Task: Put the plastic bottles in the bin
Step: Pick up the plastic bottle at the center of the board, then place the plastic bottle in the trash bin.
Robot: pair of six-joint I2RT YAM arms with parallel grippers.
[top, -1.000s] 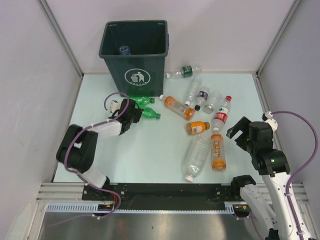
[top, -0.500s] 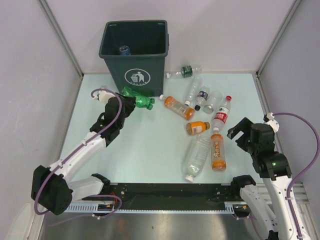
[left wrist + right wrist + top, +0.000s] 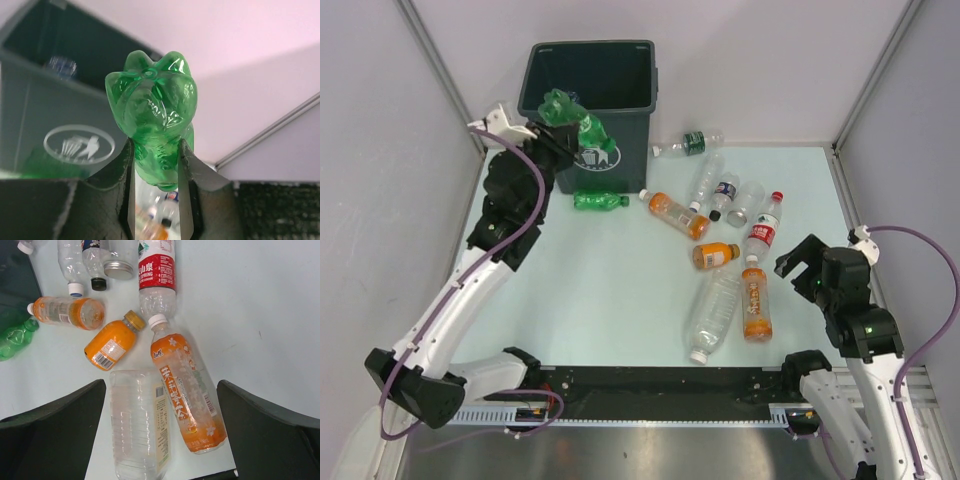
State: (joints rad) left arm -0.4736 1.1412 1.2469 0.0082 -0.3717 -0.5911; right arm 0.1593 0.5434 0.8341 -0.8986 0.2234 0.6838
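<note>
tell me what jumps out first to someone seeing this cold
The bright green bottle pinched in the left gripper, raised at the near rim of the dark bin. Next, the litter of bottles lying across the pale table right of the bin, orange-filled ones standing out among the clear ones.

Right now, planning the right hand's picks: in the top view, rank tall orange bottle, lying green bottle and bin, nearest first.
1. Tall orange bottle, just left of the right hand.
2. Lying green bottle, far left.
3. Bin, back left.
</note>
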